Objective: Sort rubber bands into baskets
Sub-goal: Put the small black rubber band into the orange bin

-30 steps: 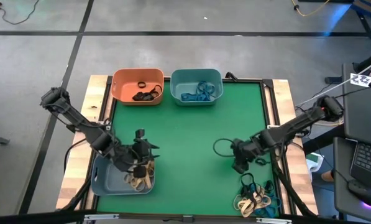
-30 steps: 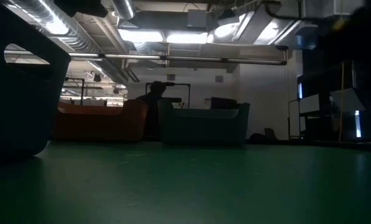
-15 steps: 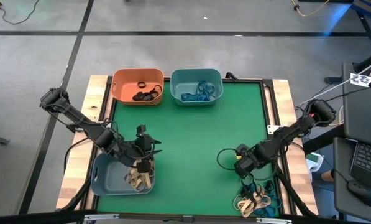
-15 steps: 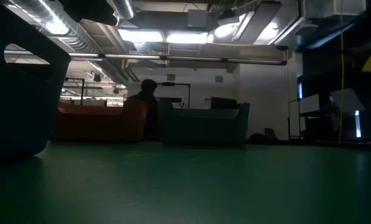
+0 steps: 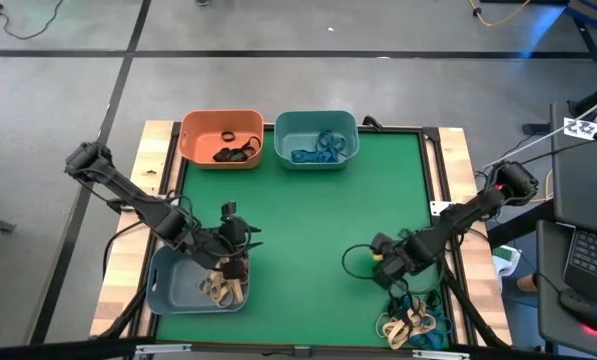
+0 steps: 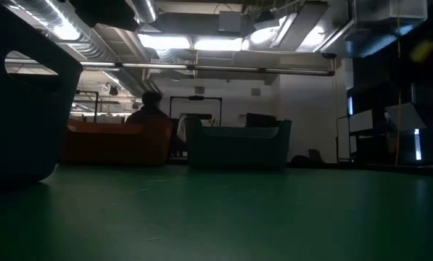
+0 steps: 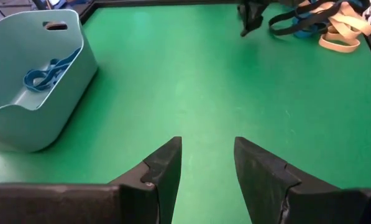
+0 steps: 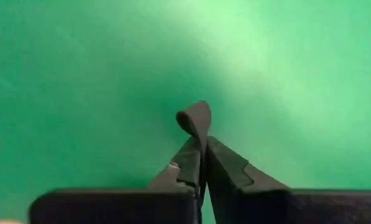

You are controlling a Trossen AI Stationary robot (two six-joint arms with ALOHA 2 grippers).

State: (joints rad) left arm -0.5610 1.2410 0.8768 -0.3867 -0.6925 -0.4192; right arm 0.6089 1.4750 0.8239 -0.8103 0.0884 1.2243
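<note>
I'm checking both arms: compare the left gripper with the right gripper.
The left gripper is open and empty; the right gripper is shut on a black rubber band. The left gripper hangs over the grey-blue basket; the right gripper is by the unsorted pile. Both are dark two-finger grippers.

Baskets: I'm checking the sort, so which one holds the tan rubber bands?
The grey-blue plastic basket at the table's near-left corner; the orange one holds black bands, the teal one blue.

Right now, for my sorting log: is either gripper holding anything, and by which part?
The right gripper pinches a black rubber band by a fold of its loop. The left gripper is open and holds nothing.
</note>
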